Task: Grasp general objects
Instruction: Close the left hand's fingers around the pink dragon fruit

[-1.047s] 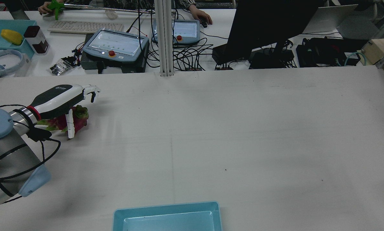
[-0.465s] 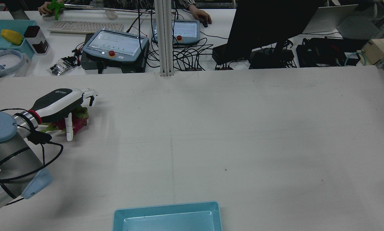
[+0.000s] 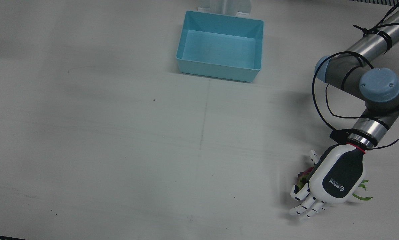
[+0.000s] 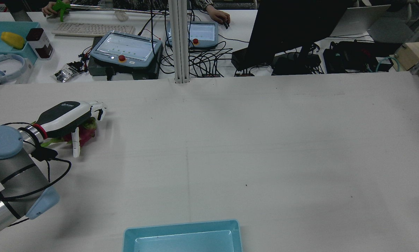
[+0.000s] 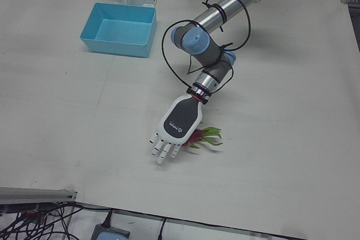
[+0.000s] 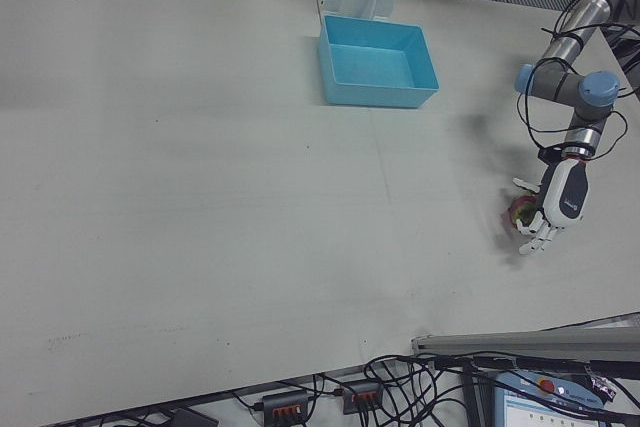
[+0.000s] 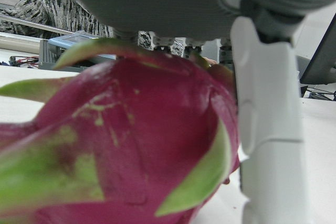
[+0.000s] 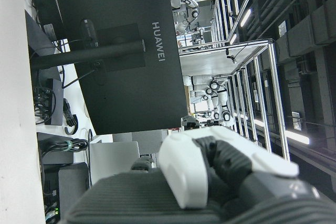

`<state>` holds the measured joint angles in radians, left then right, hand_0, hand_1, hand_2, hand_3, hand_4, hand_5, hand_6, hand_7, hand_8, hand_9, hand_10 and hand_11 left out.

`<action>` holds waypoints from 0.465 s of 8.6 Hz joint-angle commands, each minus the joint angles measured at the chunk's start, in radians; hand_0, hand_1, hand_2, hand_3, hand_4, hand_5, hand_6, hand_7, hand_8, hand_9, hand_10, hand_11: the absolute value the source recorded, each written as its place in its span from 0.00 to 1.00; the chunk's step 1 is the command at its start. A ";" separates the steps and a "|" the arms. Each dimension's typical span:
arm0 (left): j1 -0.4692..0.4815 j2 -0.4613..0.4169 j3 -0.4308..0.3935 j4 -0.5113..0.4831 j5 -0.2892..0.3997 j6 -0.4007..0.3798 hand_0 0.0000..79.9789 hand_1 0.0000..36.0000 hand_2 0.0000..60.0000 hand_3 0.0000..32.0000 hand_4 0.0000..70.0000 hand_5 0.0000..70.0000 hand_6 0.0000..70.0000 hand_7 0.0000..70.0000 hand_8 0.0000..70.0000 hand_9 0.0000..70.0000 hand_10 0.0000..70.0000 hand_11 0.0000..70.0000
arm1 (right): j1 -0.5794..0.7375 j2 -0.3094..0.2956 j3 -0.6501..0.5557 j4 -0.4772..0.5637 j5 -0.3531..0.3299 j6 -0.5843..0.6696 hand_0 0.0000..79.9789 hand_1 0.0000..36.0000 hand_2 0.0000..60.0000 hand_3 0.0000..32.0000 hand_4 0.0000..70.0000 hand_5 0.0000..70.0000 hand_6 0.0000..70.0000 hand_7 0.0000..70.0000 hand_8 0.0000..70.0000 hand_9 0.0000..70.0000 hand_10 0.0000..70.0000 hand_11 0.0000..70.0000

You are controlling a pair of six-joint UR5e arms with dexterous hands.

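A pink dragon fruit (image 4: 86, 134) with green scales lies on the white table near the robot's left edge. My left hand (image 4: 64, 113) hovers palm down right over it, open, with its fingers (image 3: 308, 206) stretched out past the fruit and one finger (image 7: 268, 129) pointing down beside it. From the front the hand (image 3: 334, 180) covers most of the fruit (image 3: 301, 178); only green tips (image 5: 209, 137) and a bit of its body stick out. In the left hand view the fruit (image 7: 121, 145) fills the picture just under the palm. My right hand (image 8: 220, 177) appears only in its own view, raised, facing a black monitor.
A light blue bin (image 3: 219, 71) stands mid-table on the robot's side, also at the near edge in the rear view (image 4: 181, 227). Beyond the table's far edge are teach pendants (image 4: 125, 49), cables, a monitor (image 4: 293, 28) and a person's hands (image 4: 220, 16).
The left hand has dropped lower onto the dragon fruit and drawn slightly back toward the arm. The fruit has stayed in place.
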<state>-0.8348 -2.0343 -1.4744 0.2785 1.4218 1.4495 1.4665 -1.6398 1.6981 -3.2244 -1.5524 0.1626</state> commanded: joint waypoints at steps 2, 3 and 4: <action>0.011 -0.006 0.016 -0.002 -0.003 0.000 0.70 1.00 1.00 0.32 0.00 1.00 0.16 0.41 0.26 0.21 0.15 0.26 | 0.000 0.000 0.000 0.000 0.000 0.000 0.00 0.00 0.00 0.00 0.00 0.00 0.00 0.00 0.00 0.00 0.00 0.00; 0.011 -0.003 0.011 -0.002 -0.027 0.000 0.70 1.00 1.00 0.30 0.00 1.00 0.18 0.44 0.28 0.23 0.16 0.28 | 0.000 0.000 0.000 0.000 0.000 0.000 0.00 0.00 0.00 0.00 0.00 0.00 0.00 0.00 0.00 0.00 0.00 0.00; 0.014 -0.001 0.011 -0.001 -0.055 0.000 0.70 1.00 1.00 0.30 0.00 1.00 0.19 0.48 0.30 0.26 0.19 0.31 | 0.000 0.000 0.000 0.000 0.000 0.000 0.00 0.00 0.00 0.00 0.00 0.00 0.00 0.00 0.00 0.00 0.00 0.00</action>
<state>-0.8246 -2.0386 -1.4611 0.2766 1.4116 1.4496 1.4665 -1.6398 1.6981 -3.2244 -1.5524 0.1626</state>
